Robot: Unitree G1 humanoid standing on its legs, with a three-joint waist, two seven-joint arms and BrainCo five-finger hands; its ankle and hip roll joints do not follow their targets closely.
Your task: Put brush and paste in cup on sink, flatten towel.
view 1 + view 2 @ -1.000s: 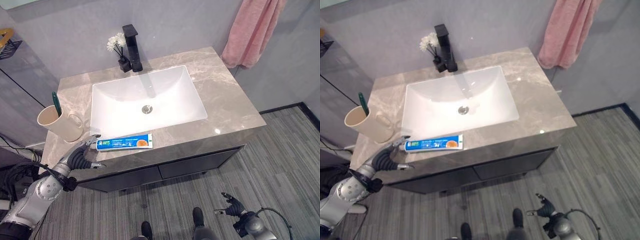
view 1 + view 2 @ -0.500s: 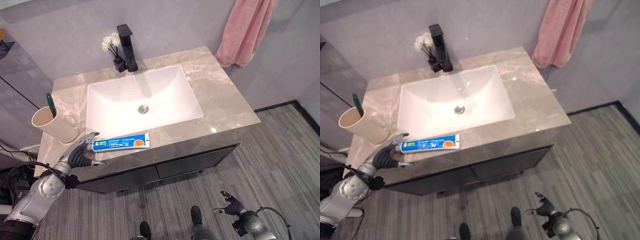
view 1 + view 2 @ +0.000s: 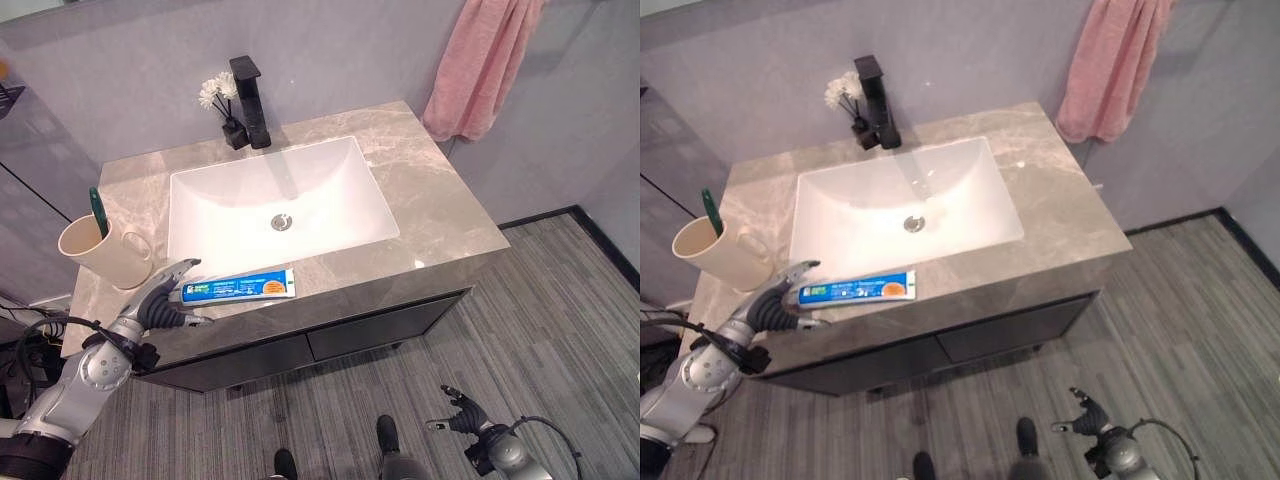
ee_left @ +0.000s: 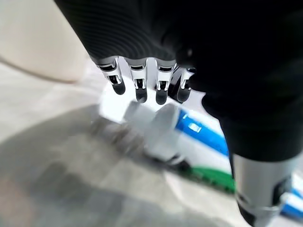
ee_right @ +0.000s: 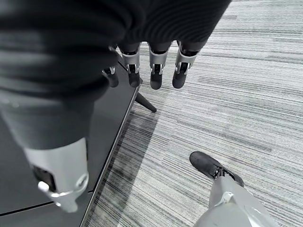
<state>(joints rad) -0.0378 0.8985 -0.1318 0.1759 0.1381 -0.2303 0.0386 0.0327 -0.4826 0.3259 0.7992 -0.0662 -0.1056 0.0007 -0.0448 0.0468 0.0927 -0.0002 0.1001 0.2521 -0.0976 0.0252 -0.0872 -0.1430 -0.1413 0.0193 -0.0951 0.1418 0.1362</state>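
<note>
one toothpaste tube lies flat on the counter just in front of the sink basin, its cap end beside the left hand, whose fingers hang loosely spread, holding nothing. near it stands the cream cup with a green toothbrush inside. one pink towel hangs bunched on the wall. the right hand hangs relaxed over the floor.

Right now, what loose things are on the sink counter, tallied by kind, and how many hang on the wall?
Cup: 1
Toothbrush, standing in the cup: 1
Toothpaste tube: 1
Flower vase: 1
Pink towel, hanging on the wall: 1
Total: 5
</note>
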